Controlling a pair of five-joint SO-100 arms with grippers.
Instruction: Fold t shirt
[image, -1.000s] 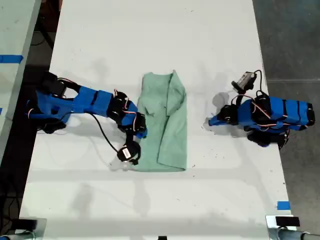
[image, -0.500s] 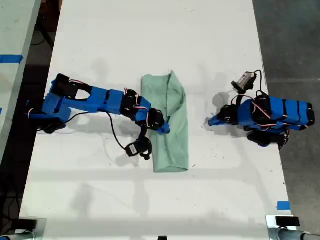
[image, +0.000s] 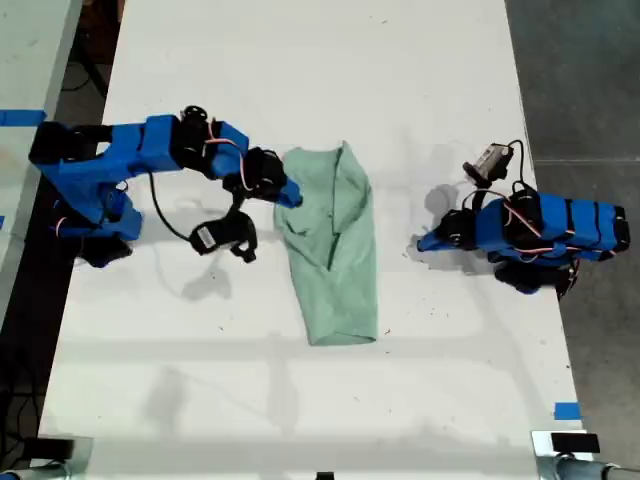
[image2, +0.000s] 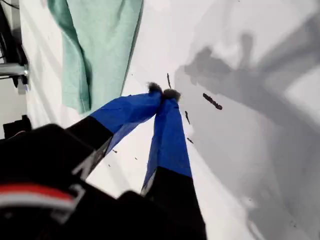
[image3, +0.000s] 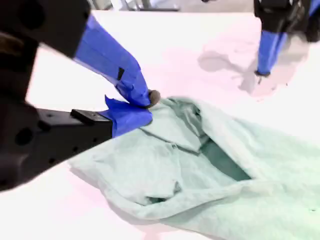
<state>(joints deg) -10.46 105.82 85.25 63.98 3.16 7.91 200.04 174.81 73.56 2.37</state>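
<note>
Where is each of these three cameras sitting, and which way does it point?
Exterior view: above, looking straight down on the white table, the t shirt and both arms.
First wrist view: rides on my first hand, looking along its shut jaws at bare table, shirt beyond.
Second wrist view: rides on my second hand, facing the shirt, the other arm behind.
All three share the t shirt.

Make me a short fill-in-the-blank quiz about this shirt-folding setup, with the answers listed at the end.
1. The t shirt is pale mint ____.
2. The jaws of my first gripper stand ____.
3. My second gripper is at the shirt's ____.
4. The shirt lies on a ____ table.

Missing words: green; shut; edge; white
</note>
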